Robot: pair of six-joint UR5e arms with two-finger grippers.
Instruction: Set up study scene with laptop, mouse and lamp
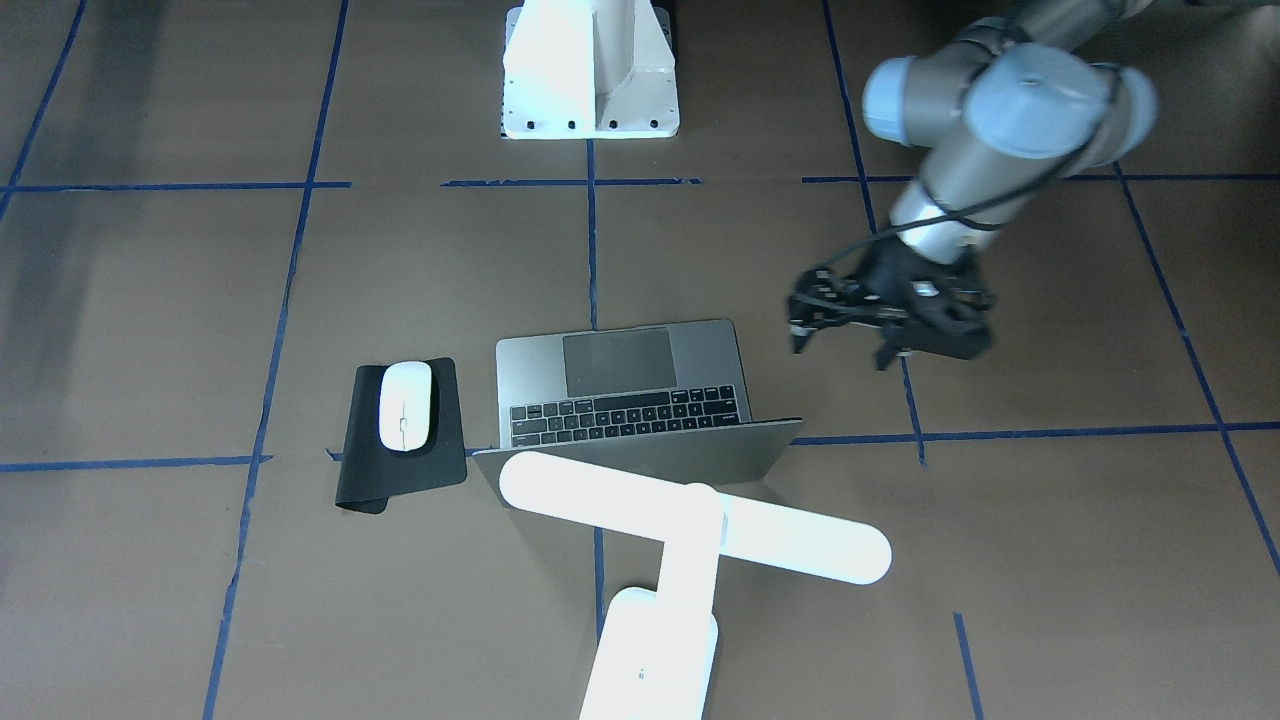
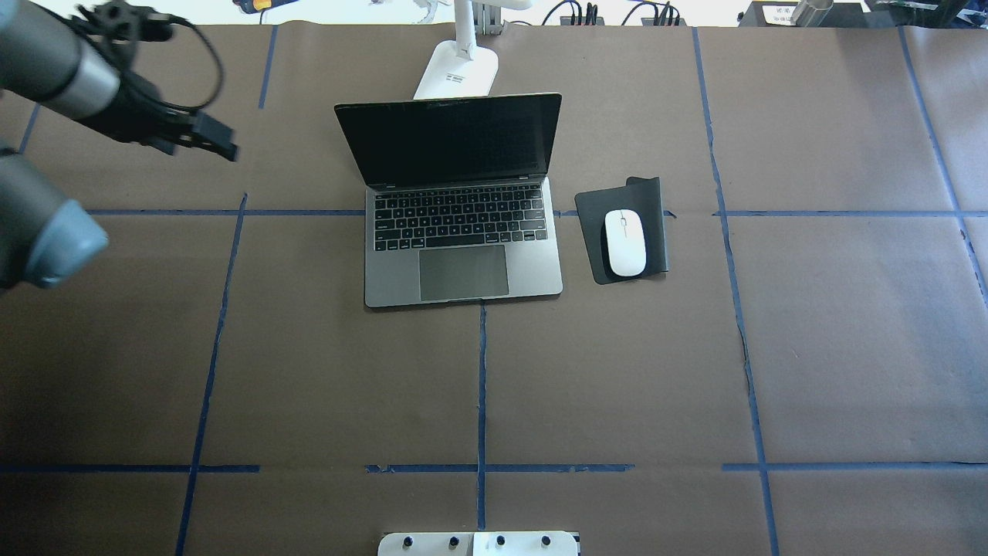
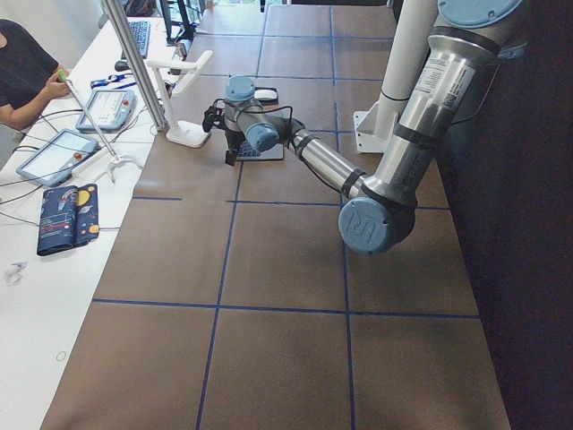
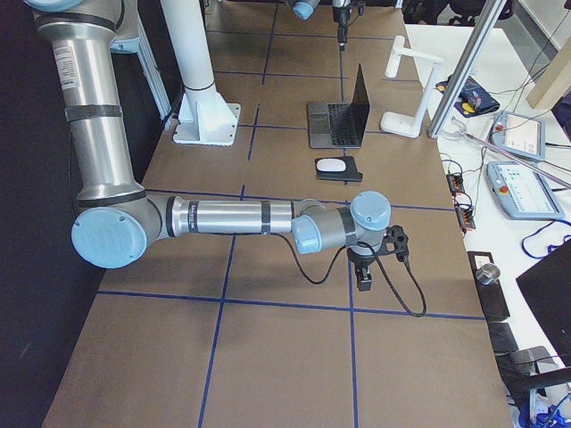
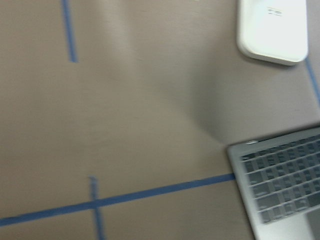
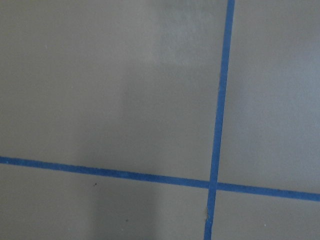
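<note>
Laptop (image 2: pixel 463 232) opened mid-table (image 2: pixel 309 371). Lamp (image 1: pixel 790 550) stood just behind it, far side. Left gripper (image 1: pixel 842 350) held left of laptop, fingers spread (nothing gripped). Right gripper (image 4: pixel 366 278) far right; nothing gripped, but whether open or closed cannot be told. Mat (image 2: pixel 656 201) right of laptop; mouse (image 2: pixel 624 242) laid on it.

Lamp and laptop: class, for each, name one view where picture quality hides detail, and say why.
Front-facing view: the lamp is overexposed, a flat white shape without surface detail; left wrist view: the laptop is blurred, its keys smeared and unreadable.
</note>
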